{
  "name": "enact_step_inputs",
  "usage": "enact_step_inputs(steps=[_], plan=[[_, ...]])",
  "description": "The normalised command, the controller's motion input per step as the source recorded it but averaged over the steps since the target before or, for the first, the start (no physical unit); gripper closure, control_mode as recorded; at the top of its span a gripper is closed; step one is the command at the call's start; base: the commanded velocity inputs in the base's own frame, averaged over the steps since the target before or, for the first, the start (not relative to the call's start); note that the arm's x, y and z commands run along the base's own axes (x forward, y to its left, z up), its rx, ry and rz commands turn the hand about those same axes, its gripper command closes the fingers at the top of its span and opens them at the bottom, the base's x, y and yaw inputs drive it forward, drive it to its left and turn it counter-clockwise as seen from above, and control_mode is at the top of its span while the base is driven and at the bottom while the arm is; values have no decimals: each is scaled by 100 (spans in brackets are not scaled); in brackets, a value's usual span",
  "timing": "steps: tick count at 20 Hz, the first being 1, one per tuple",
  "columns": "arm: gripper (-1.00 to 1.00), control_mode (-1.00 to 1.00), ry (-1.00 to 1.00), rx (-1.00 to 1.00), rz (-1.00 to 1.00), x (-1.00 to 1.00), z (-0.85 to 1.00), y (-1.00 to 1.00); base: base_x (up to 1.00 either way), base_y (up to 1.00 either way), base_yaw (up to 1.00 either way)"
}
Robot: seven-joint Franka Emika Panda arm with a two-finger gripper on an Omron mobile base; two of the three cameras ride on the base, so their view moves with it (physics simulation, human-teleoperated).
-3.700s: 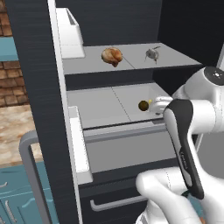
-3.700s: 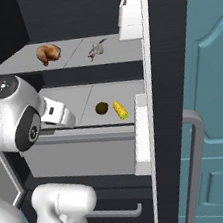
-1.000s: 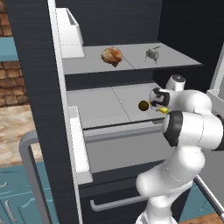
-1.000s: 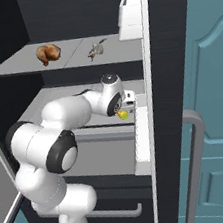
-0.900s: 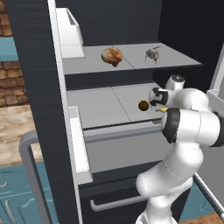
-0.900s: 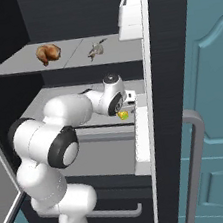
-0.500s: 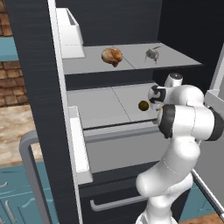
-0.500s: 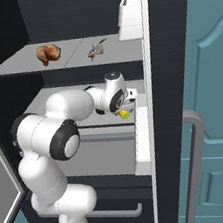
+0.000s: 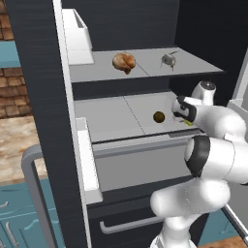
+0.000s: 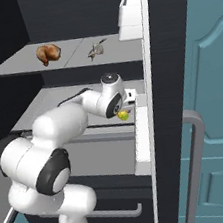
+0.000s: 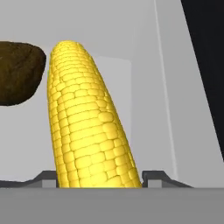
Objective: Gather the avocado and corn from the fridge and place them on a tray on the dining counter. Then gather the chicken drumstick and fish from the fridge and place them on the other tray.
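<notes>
The jaws [image 11: 99, 180] sit either side of the corn [image 11: 85, 127] – whether they already pinch it I cannot tell. The corn lies on the fridge's [image 9: 34, 72] lower shelf [image 9: 111, 116], the avocado [image 9: 159, 116] just beside it. Farther up – on the upper shelf [image 9: 145, 65] – rest the chicken drumstick [image 9: 124, 62] and the fish [image 9: 168, 60].

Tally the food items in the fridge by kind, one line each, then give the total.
Drumstick: 1
Fish: 1
Avocado: 1
Corn: 1
Total: 4
</notes>
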Motion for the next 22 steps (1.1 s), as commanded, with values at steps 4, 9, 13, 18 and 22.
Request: enact_step_inputs(steps=[4, 9, 13, 18, 22], plan=[[100, -100, -2, 0, 0, -52, 69, 8, 0, 0, 0], [100, -100, 0, 0, 0, -69, 59, 12, 0, 0, 0], [100, -100, 0, 0, 0, -76, 55, 21, 0, 0, 0], [100, -100, 0, 0, 0, -76, 43, 42, 0, 0, 0], [100, -100, 0, 0, 0, -51, 21, 65, 0, 0, 0]])
